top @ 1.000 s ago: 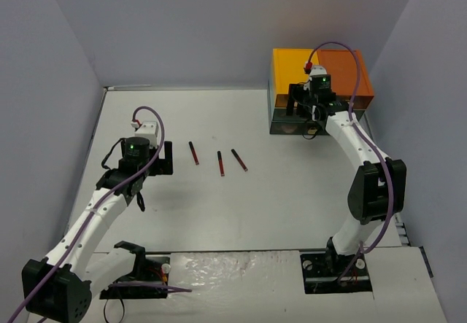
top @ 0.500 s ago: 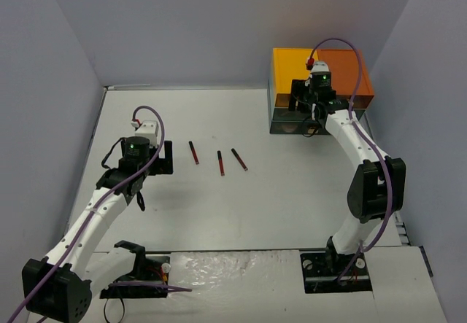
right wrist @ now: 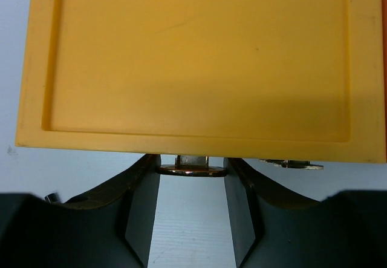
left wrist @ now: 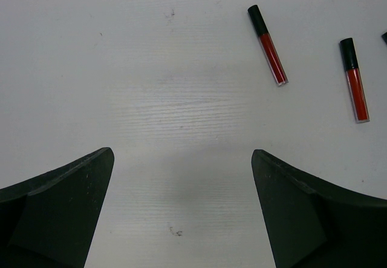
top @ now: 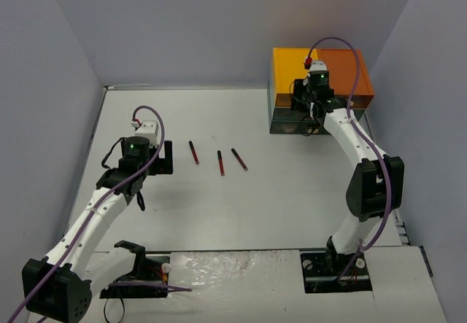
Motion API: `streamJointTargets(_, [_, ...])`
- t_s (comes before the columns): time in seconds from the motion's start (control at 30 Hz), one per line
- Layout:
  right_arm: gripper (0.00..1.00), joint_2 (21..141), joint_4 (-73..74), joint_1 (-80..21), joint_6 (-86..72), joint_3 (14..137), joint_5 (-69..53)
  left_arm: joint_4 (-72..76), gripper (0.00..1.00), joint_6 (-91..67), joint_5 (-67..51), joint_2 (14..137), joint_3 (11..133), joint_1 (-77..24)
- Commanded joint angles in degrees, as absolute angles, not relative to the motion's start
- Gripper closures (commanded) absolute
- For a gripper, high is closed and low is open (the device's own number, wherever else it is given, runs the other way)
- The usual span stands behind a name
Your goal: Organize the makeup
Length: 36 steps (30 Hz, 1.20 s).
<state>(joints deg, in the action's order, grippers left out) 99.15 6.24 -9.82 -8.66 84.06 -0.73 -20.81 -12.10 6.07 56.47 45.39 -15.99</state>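
Your left gripper point(left wrist: 181, 153) hangs spread wide over the table point(top: 219, 213), holding nothing; the three dark red sticks point(top: 220, 162) lie just to its right, apart from one another, well clear of the walls; your right gripper point(right wrist: 192, 162) is clenched on the brass handle point(right wrist: 192, 172) at the drawer unit point(top: 321, 71) front, by the far right corner; since a second ago it has moved in toward the unit; the sticks have not shifted.

The left gripper point(left wrist: 182, 154) is seen spread wide, with nothing held between its two dark fingers point(left wrist: 66, 201). A white table point(left wrist: 151, 68) is seen beneath them. Two red sticks with black caps are laid beyond the right-hand finger: the nearer stick point(left wrist: 268, 45) closer to the gap, the outer stick point(left wrist: 354, 79) further right. Both are well apart from the fingers.
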Motion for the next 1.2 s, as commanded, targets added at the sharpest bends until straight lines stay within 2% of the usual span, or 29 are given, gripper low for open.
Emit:
streamJointTargets(0.0, [0.72,98.6,0.8,-9.8,-7.6,86.9,1.1,-18.8,0.03,-11.8,6.3,56.1,48.0,-15.6])
streamJointTargets(0.17, [0.85,96.1,0.7,-10.0,-7.8,84.4,0.8,-18.8,0.03,-11.7,6.3,55.9,48.0,-15.6])
streamJointTargets(0.6, [0.84,79.3,1.2,-11.0,-11.5,65.2,-0.6,-18.6,0.03,-11.7,6.5,56.7,48.2,-15.6])
streamJointTargets(0.8, [0.66,75.8,3.6,-11.9,-11.9,62.4,-2.9,-18.5,0.03,-11.6,6.6,57.0,48.2,-15.5])
streamJointTargets(1.0, [0.35,72.1,6.4,-12.4,-11.2,63.9,-2.8,-18.7,0.03,-11.5,6.8,57.0,48.2,-15.5])
streamJointTargets(1.17, [0.28,70.0,11.5,-15.8,-7.9,70.3,-3.5,-18.7,0.03,-11.5,7.1,57.0,48.1,-15.5])
